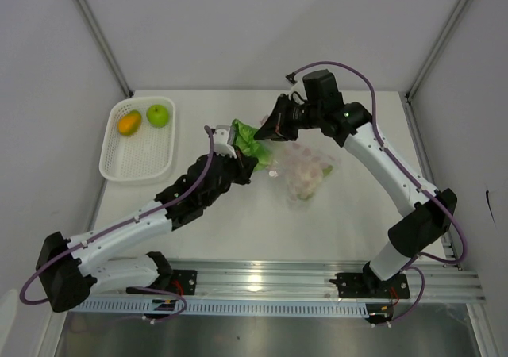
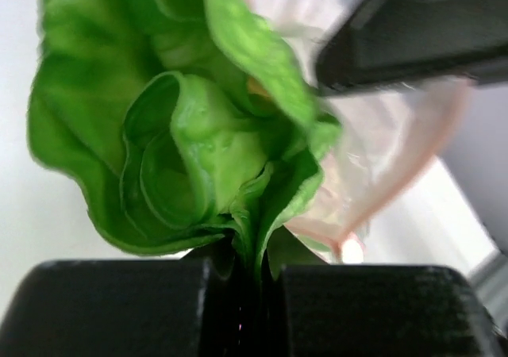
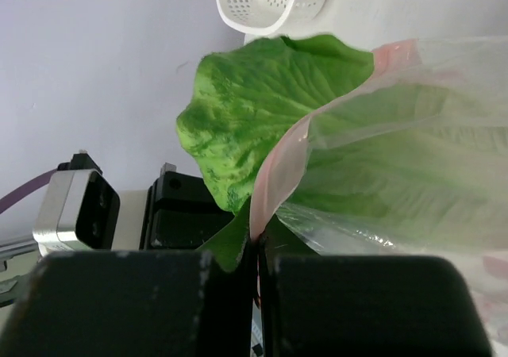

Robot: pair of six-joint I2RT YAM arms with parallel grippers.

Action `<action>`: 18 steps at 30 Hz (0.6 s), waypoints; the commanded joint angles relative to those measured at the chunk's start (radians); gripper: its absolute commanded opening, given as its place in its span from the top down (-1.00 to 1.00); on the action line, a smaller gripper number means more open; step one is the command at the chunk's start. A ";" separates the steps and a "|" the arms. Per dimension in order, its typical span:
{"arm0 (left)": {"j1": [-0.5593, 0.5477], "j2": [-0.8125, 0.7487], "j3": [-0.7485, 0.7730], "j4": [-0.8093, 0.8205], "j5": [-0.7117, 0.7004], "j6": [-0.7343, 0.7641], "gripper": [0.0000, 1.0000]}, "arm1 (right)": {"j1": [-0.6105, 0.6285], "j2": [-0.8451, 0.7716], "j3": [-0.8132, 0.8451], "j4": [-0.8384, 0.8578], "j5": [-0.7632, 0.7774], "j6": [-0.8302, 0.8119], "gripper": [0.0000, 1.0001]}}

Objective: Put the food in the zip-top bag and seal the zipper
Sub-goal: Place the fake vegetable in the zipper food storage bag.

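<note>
- White tabletop [image 1: 238,230] under everything. The zip-top bag [image 1: 308,173] lies on it mid-table, mouth end lifted toward my two claws.
- The cabbage [image 2: 198,143] is at that mouth. In the right wrist view part of the leaf shows thru the clear film, so prob. partly inside; the rest hangs out.
- My left claw [image 2: 242,274] is clamped tight on the cabbage leaf, fingers closed w/ the green leaf between them.
- My right claw [image 3: 255,254] is pinched on the bag's top edge, right at the zipper [image 3: 274,174], holding the lip up.
- Step, as I judge it: loading food, item in hand = cabbage. Sealing not begun.
- Next move calls for pushing the leaf deeper past the pink strip and letting go only once it clears the lip, w/ the right claw holding the lip high. The floppy leaf could snag the rim.
- Something pale sits inside the bag; can't tell what.
- The green apple [image 1: 158,116] + orange fruit [image 1: 129,123] sit just beside each other in the white mesh basket [image 1: 147,157] at the table's far left, well apart from the bag. Both left to fetch.
- Room: plain grey-white panels on 3 sides, and a metal rail [image 1: 262,282] at the near edge where my bases bolt on.
</note>
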 commanded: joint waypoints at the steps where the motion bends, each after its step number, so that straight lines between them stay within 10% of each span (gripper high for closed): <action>1: -0.010 -0.080 -0.082 0.175 0.215 -0.023 0.99 | 0.023 -0.007 0.029 0.075 -0.034 0.014 1.00; 7: 0.002 -0.116 -0.102 0.257 0.365 -0.158 0.99 | 0.012 -0.015 0.032 -0.008 0.076 -0.052 1.00; 12: 0.009 -0.085 -0.052 0.021 0.215 -0.353 0.99 | 0.023 0.000 0.096 -0.103 0.155 -0.134 1.00; 18: 0.009 -0.147 -0.093 0.134 0.100 -0.432 0.99 | 0.048 -0.001 0.084 -0.163 0.166 -0.170 1.00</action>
